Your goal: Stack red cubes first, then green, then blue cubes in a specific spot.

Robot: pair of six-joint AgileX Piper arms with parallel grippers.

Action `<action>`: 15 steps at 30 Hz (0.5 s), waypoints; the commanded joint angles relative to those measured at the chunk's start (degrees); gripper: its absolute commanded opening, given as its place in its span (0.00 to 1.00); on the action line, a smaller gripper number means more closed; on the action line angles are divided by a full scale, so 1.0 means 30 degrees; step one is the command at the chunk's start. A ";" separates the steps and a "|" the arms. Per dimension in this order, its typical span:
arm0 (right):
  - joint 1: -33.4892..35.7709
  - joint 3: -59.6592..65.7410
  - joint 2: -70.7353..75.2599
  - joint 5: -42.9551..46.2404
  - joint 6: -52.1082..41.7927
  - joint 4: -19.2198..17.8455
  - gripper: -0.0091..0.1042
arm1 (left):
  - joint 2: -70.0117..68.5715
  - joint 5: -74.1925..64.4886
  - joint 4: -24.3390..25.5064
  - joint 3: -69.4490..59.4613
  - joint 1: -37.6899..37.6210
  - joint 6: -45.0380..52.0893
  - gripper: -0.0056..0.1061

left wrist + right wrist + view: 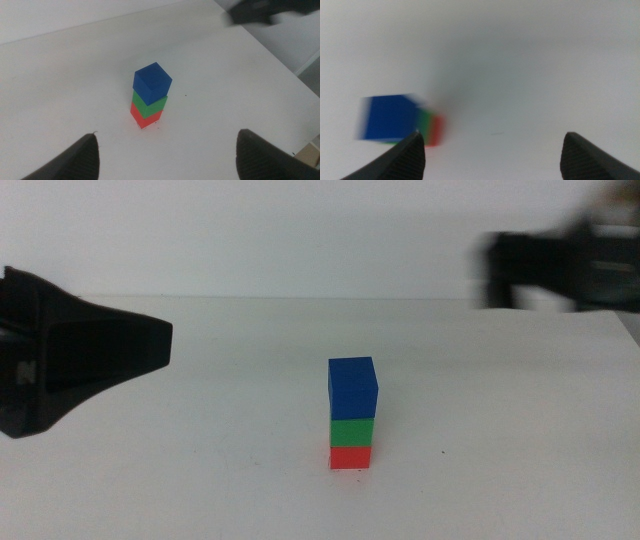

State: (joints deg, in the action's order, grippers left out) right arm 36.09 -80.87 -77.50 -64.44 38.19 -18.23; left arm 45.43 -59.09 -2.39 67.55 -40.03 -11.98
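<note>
Bench: plain white bench [500, 470] under even light, with a pale wall behind it; you can see a few tiny dark specks on the surface near the stack.
Stack: you have three cubes standing in one upright column near the middle of the bench.
Red cube: the red cube [351, 457] sits at the bottom, resting on the bench.
Green cube: the green cube [352, 431] lies directly on the red one, faces touching.
Blue cube: the blue cube [352, 388] tops the column, turned a little against the green cube below it, as your left wrist view shows.
Left tool: your left tool [165, 155] is on the left side of the bench, well apart from the stack, its jaws spread wide and holding nothing.
Right tool: your right tool [492, 152] is at the far right, raised and blurred, apart from the cubes; its jaws are spread and empty.
</note>
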 commanded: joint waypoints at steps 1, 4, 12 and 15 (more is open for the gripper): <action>-0.1729 0.2975 0.3129 0.1426 -0.1727 -0.0032 0.89 | -0.0029 0.0238 -0.0014 0.0032 -0.0045 -0.0002 0.89; -0.5054 0.6842 0.6903 0.4360 -0.5486 0.1896 0.89 | -0.0029 0.0238 -0.0014 0.0032 -0.0045 -0.0002 0.89; -0.9592 1.3971 1.2908 1.1165 -1.1377 0.5593 0.89 | -0.0029 0.0238 -0.0014 0.0032 -0.0045 -0.0002 0.89; -0.9550 1.4528 1.3542 1.1764 -1.2615 0.5558 0.89 | -0.0029 0.0238 0.0109 0.0032 -0.0045 -0.0002 0.89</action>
State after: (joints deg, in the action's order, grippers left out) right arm 7.96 -38.07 -37.72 -32.00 3.09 -1.69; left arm 45.43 -59.09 -2.27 67.55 -40.03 -11.98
